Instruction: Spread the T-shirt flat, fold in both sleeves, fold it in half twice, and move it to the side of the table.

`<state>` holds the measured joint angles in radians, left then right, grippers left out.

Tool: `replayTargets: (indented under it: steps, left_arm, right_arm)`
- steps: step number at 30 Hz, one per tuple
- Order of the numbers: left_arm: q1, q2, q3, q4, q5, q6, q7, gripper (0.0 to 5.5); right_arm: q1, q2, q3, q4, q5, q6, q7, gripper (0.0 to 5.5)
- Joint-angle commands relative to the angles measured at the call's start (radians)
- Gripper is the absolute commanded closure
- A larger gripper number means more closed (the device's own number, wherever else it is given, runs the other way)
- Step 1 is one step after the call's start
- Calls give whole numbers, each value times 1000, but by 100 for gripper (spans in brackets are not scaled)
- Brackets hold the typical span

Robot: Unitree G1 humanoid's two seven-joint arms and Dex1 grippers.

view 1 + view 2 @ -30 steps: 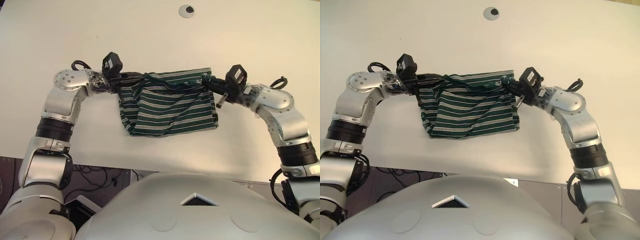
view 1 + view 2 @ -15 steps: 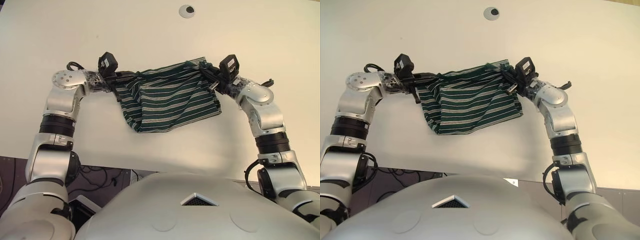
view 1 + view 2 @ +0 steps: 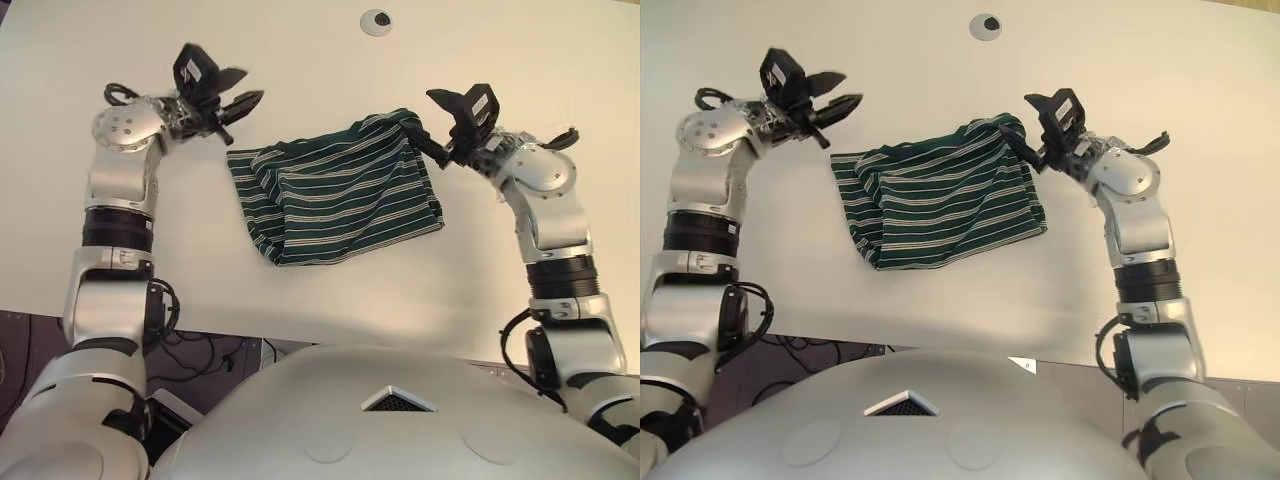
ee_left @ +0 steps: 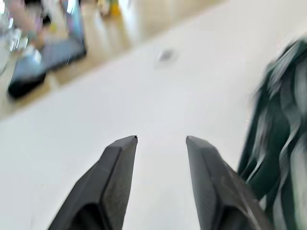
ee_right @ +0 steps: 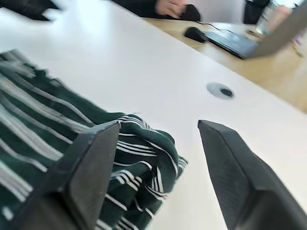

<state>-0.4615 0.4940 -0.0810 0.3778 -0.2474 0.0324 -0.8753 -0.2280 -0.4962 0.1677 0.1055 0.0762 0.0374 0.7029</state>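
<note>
Both hands released the T-shirt (image 3: pixel 335 203), now lifted apart.

left gripper (image 3: pixel 252 85) and right gripper (image 3: pixel 430 118) opened, released the t-shirt (image 3: pixel 335 200) and drew back.

Setting: office or lab workroom. Large white table (image 3: pixel 300 60) with a round cable grommet (image 3: pixel 375 20) at upper centre of the eye views; loose cables (image 3: pixel 200 350) lie below its near edge, lower left. Adjoining wooden desk (image 5: pixel 268 72), upper right of the right wrist view, carries a laptop (image 5: pixel 235 43) and a mouse (image 5: pixel 194 33).
</note>
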Motion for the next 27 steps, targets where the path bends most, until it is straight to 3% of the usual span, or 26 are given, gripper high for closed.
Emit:
replayTargets:
  steps: [1,3,7,9,11,12,16,19,21,24,27]
  left_arm:
    - [97,1,-82,-318,-86,106,-121,368]
    - [180,72,-179,-365,-6,38,-222,368]
    - [234,229,-300,-245,222,-198,-332,368]
    - [169,304,-391,-84,421,-412,-336,368]
    - [9,295,-469,119,596,-618,-267,368]
    - [-107,270,-515,234,708,-708,-163,368]
    - [-564,176,-788,534,1253,-829,615,368]
    - [-693,161,-812,604,1344,-824,932,368]
    - [-688,147,-664,645,1157,-892,887,368]
    - [-547,127,-501,656,628,-1031,344,368]
    - [-368,180,-516,475,222,-914,-168,368]
  right_arm:
    - [3,-70,91,21,-141,-142,48,255]
    - [-17,-89,137,61,-218,-214,59,255]
    - [21,-154,223,52,-310,-267,142,255]
    - [83,-195,265,-30,-278,-186,264,255]
    - [127,-209,292,-138,-195,-62,364,255]
    - [138,-200,300,-188,-152,-11,393,255]
    - [97,-90,252,-324,83,156,384,255]
    - [51,-43,171,-334,182,208,323,255]
    - [32,-38,106,-339,247,240,293,255]
    - [4,-75,30,-320,256,257,267,255]
    - [-6,-150,39,-252,122,185,247,255]
